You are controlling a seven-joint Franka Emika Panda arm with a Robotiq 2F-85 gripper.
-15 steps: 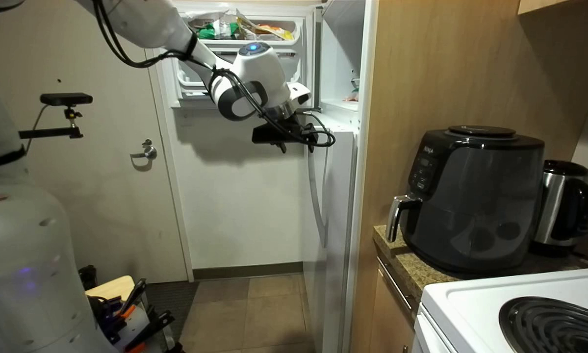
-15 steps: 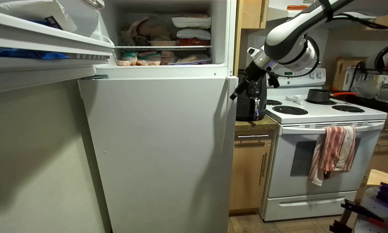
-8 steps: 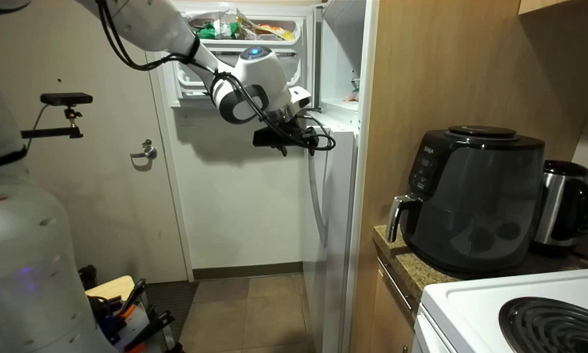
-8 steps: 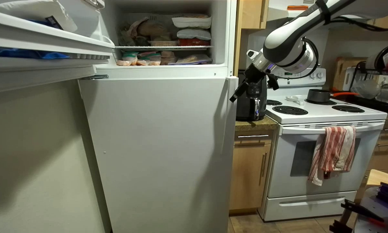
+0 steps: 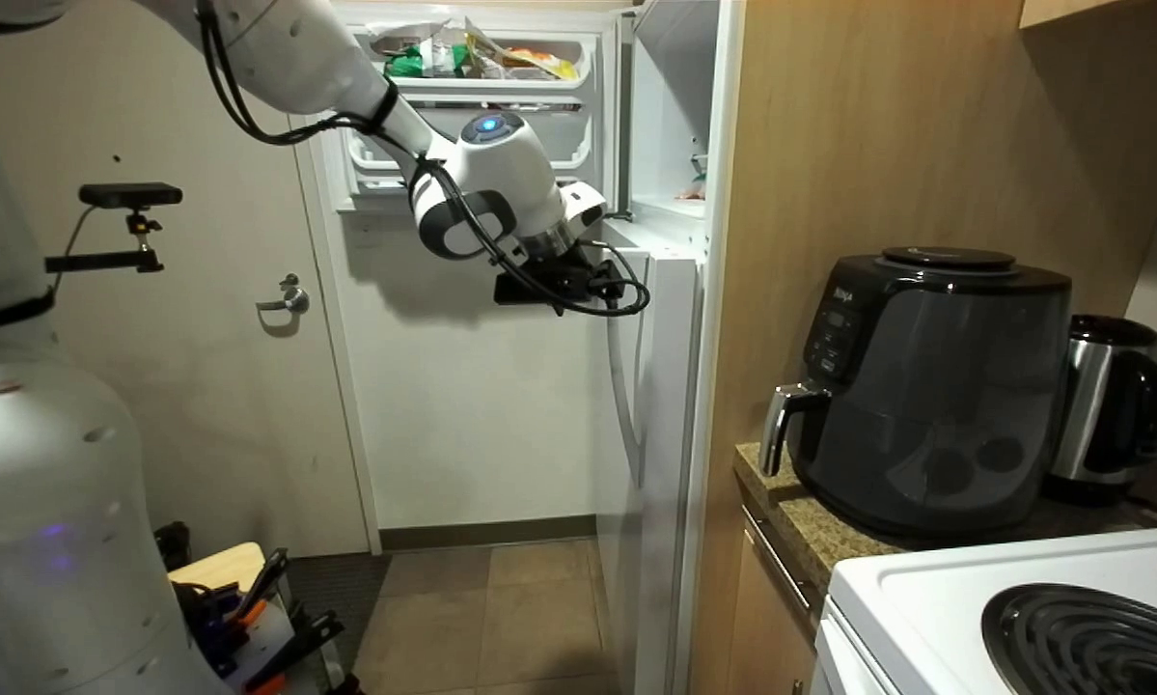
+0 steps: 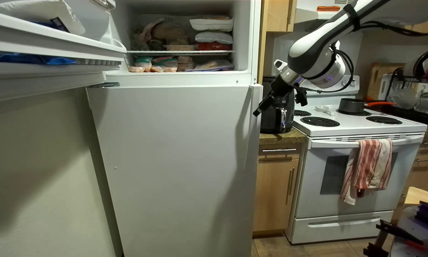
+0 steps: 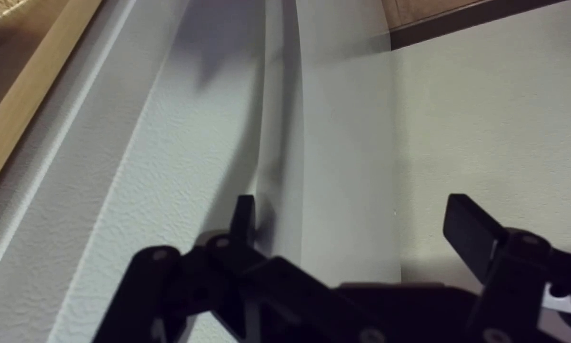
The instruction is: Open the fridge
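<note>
Gripper (image 7: 350, 207) hanging spread by the handle (image 7: 275, 105) of the fridge (image 6: 185, 79)

In an exterior view, arm (image 5: 506, 183) is reaching in from upper left, gripper is angling down near the top of the handle, partly hidden; jaws aren't showing clearly here. Freezer door (image 5: 385, 205) is hanging open, bags (image 5: 438, 56) are sitting in its upper rack (image 5: 482, 86). Air fryer (image 5: 925, 386) is standing on the counter (image 5: 819, 526), kettle (image 5: 1099, 415) just beside it; corner of the stove (image 5: 887, 589) is showing in front.

In an exterior view, fridge is standing on the left, freezer door is sticking out wide open, lower door (image 6: 178, 153) is looking shut. Food packs (image 6: 214, 37) are lying on and under the freezer shelf (image 6: 178, 52). One fingertip (image 6: 259, 110) is showing over the lower door's handle edge; touching or apart, can't tell. Pot (image 6: 351, 105) is sitting on the stove, towel (image 6: 372, 164) is hanging down the stove's front.

In the wrist view, jaws are standing wide apart. Handle is running between the two fingers (image 7: 243, 216), close to one, well apart from the other; contact is not showing clearly. Wall (image 7: 495, 133) is showing behind the farther finger.
</note>
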